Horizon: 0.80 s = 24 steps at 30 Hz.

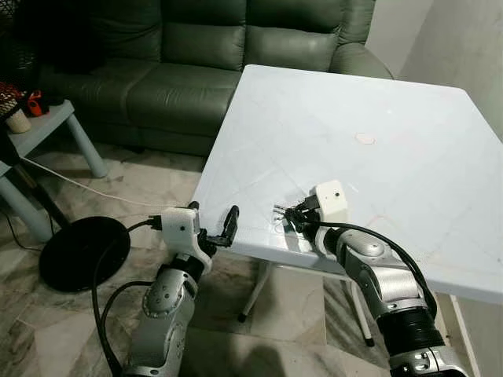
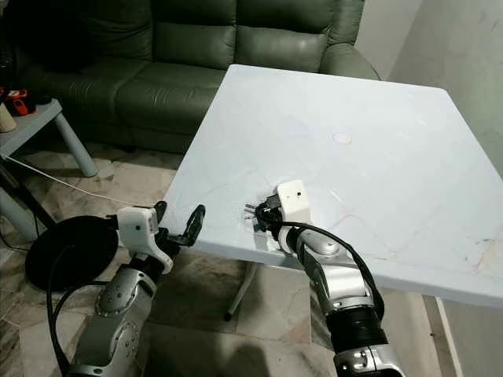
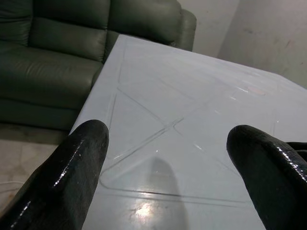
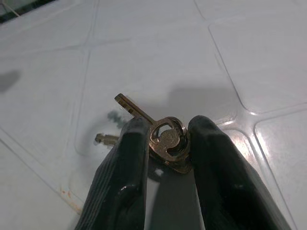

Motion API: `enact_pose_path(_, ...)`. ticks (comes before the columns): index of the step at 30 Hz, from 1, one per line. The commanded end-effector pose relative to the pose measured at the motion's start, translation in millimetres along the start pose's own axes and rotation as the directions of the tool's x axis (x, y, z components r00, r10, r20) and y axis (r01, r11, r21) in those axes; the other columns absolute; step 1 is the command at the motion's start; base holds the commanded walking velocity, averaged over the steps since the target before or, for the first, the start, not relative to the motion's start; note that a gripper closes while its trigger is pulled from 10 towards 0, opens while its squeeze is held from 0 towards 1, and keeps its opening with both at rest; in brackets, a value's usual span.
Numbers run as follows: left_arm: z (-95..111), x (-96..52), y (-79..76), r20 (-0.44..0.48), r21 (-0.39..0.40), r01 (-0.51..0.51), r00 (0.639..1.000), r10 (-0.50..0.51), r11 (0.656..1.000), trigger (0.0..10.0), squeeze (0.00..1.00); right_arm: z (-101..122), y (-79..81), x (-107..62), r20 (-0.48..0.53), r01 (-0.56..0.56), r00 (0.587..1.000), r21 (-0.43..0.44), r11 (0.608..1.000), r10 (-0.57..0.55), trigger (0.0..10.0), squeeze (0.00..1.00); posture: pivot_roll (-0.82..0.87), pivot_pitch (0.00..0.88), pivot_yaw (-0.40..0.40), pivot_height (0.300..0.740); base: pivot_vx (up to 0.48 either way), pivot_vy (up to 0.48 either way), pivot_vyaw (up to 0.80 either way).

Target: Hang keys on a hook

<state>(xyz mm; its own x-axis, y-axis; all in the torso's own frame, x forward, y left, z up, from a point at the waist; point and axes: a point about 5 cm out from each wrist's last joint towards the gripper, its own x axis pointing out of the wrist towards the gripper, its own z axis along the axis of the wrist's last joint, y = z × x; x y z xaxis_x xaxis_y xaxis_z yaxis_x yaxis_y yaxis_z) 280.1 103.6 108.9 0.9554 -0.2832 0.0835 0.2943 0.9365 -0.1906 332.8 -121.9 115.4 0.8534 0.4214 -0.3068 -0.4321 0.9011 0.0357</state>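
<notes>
A small bunch of brass keys (image 4: 167, 143) lies on the white table (image 1: 354, 94) near its front edge. My right gripper (image 1: 295, 216) is low over the tabletop and shut on the keys, its two black fingers (image 4: 129, 158) pressing the key heads from both sides. Two key blades stick out past the fingertips. My left gripper (image 1: 213, 210) is open beside the table's front left edge, at about tabletop height, with nothing between its fingers (image 3: 81, 158).
A dark green sofa (image 1: 196, 47) stands behind the table. To the left are a grey side table (image 1: 47, 122), a white cable (image 1: 78, 186) and a black round stand base (image 1: 82, 251) on the tiled floor. A small round mark (image 1: 365, 139) is on the tabletop.
</notes>
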Motion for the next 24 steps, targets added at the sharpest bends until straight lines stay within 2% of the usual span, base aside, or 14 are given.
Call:
enact_pose_path(1, -0.5, 1.4, 0.9, -0.003, 0.007, -0.004, 1.0, 0.004, 1.0, 10.0, 0.0, 7.1, -2.7, 0.2, 0.034, 0.006, 0.999, 0.006, 1.0, -0.006, 0.0, 0.0, -0.01, 0.023, -0.052, 0.732, 0.0, 0.0, 0.0)
enact_pose_path(9, -2.1, -0.9, 0.1, -0.006, 0.006, -0.008, 1.0, 0.008, 1.0, 10.0, 0.0, 11.1, -3.8, -2.2, 0.093, -0.016, 0.996, 0.047, 0.999, 0.011, 0.0, 0.0, -0.01, 0.015, -0.055, 0.732, 0.0, 0.0, 0.0)
enact_pose_path(12, -3.3, -1.4, 0.8, -0.009, 0.005, -0.012, 1.0, 0.012, 1.0, 10.0, 0.0, 14.1, -6.8, -2.2, 0.125, -0.028, 0.992, 0.101, 0.994, 0.016, 0.0, 0.0, -0.01, 0.012, -0.055, 0.732, 0.0, 0.0, 0.0)
enact_pose_path(16, -2.7, -0.7, 0.6, -0.009, 0.006, -0.009, 1.0, 0.009, 1.0, 10.0, 0.0, 19.6, -8.5, -3.3, 0.166, -0.044, 0.986, 0.122, 0.991, 0.024, 0.0, 0.0, -0.01, 0.017, -0.054, 0.732, 0.0, 0.0, 0.0)
enact_pose_path(17, -2.7, -0.9, 0.7, -0.009, 0.006, -0.009, 1.0, 0.009, 1.0, 10.0, 0.0, 20.7, -8.6, -3.9, 0.174, -0.047, 0.984, 0.125, 0.991, 0.025, 0.3, 0.0, -0.01, 0.019, -0.053, 0.732, 0.0, 0.0, 0.0)
enact_pose_path(18, -2.8, -1.0, 0.7, -0.01, 0.006, -0.01, 1.0, 0.01, 1.0, 10.0, 0.0, 20.3, -8.7, -3.0, 0.164, -0.047, 0.986, 0.133, 0.99, 0.025, 8.3, 0.0, -0.01, 0.02, -0.053, 0.732, 0.0, 0.0, 0.0)
enact_pose_path(19, -3.1, -1.4, 0.8, -0.011, 0.006, -0.011, 1.0, 0.011, 1.0, 10.0, 0.0, 19.2, -10.1, -1.0, 0.155, -0.047, 0.988, 0.169, 0.985, 0.021, 10.0, 0.0, -0.01, 0.021, -0.054, 0.732, 0.0, 0.0, 0.0)
enact_pose_path(24, -3.0, -1.6, 0.8, -0.012, 0.004, -0.015, 1.0, 0.015, 1.0, 10.0, 0.0, 22.9, -11.3, -1.9, 0.207, -0.074, 0.978, 0.248, 0.966, 0.022, 10.0, 0.0, 0.0, 0.025, -0.054, 0.732, 0.0, 0.0, 0.0)
